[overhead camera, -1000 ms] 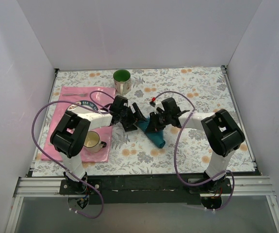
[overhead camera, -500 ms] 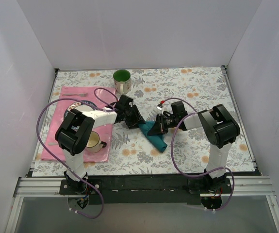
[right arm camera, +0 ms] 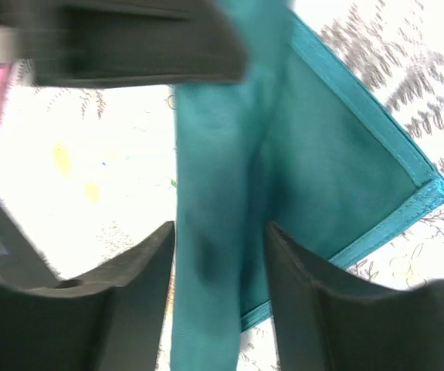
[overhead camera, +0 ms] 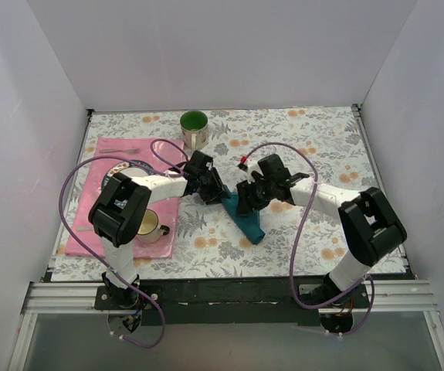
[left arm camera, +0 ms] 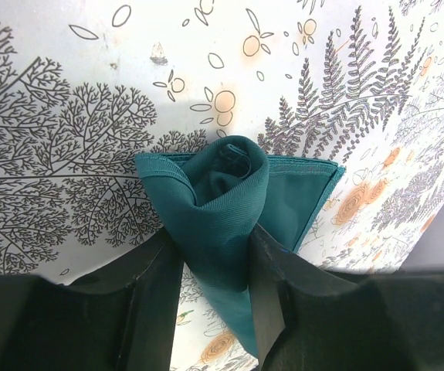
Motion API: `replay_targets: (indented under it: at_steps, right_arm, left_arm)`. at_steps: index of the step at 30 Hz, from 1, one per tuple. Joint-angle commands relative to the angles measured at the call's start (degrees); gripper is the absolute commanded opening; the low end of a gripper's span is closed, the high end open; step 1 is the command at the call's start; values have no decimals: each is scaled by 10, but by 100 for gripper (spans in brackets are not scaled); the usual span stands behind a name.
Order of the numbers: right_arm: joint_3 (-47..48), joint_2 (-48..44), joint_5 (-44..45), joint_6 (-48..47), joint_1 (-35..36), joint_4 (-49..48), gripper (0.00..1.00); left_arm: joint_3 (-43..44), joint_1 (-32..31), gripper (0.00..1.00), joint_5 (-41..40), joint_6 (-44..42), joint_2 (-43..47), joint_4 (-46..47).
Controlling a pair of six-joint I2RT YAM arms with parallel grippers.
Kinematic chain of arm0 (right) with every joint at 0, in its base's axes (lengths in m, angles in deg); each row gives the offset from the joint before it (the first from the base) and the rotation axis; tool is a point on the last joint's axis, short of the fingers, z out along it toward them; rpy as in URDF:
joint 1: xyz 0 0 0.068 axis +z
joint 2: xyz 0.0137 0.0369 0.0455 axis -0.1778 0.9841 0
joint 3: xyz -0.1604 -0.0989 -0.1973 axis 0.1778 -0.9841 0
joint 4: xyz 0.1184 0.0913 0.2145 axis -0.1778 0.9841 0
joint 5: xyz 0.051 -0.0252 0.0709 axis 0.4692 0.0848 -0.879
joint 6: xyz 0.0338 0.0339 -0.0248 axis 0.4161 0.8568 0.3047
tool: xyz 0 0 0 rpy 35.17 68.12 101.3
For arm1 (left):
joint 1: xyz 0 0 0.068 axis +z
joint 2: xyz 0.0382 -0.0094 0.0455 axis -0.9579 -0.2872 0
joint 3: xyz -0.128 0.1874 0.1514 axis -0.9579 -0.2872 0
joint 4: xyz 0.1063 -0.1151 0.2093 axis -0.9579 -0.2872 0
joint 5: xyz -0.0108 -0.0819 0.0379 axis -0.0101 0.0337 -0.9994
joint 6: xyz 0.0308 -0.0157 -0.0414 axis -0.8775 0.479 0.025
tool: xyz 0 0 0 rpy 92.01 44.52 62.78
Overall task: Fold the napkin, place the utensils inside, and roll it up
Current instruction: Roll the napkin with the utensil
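The napkin (overhead camera: 247,221) is a teal cloth rolled into a tube, lying at mid table with a flat flap beside it. My left gripper (overhead camera: 215,193) is shut on the roll's far end (left arm camera: 215,202), and both fingers (left arm camera: 158,282) press the cloth. My right gripper (overhead camera: 245,202) straddles the same roll (right arm camera: 214,255) further along. It is open, with its fingers (right arm camera: 303,290) standing off the tube over the flat flap (right arm camera: 337,170). A metal utensil is in view on the pink placemat.
A green-lined mug (overhead camera: 194,128) stands at the back. A pink placemat (overhead camera: 102,232) lies at the left with a cream mug (overhead camera: 149,224) on it. White walls close in three sides, and a floral cloth (overhead camera: 322,147) covers the table.
The left gripper has closed onto the roll's end. The right gripper has let go and spread its fingers, and the right arm's elbow has swung out to the right.
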Motion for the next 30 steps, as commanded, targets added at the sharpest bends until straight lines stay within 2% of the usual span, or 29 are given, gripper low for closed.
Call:
replay_targets:
  at_steps: [1,4,9,13,18,24,30]
  right_arm:
    - [41,-52,237,-80,97,79,61]
    - [63,-35,352,-97,180,92,64]
    - [83,5,498,-119,242,97,68]
    - [75,35,563,-131,291,82,68]
    - [70,65,644,-119,315,83,67]
    - [66,58,667,-127,319,69,69]
    - [71,69,627,-139,308,59,70]
  left_arm:
    - [-11,4,35,-53,-27,-28,-53]
    - [-7,4,35,-47,-29,-33,-55]
    - [-1,8,35,-28,-28,-45,-58]
    - [2,11,35,-20,-25,-50,-58]
    - [2,16,36,-14,-28,-51,-59]
    - [2,21,36,-9,-34,-54,-59]
    - [6,23,35,-6,-35,-55,-57]
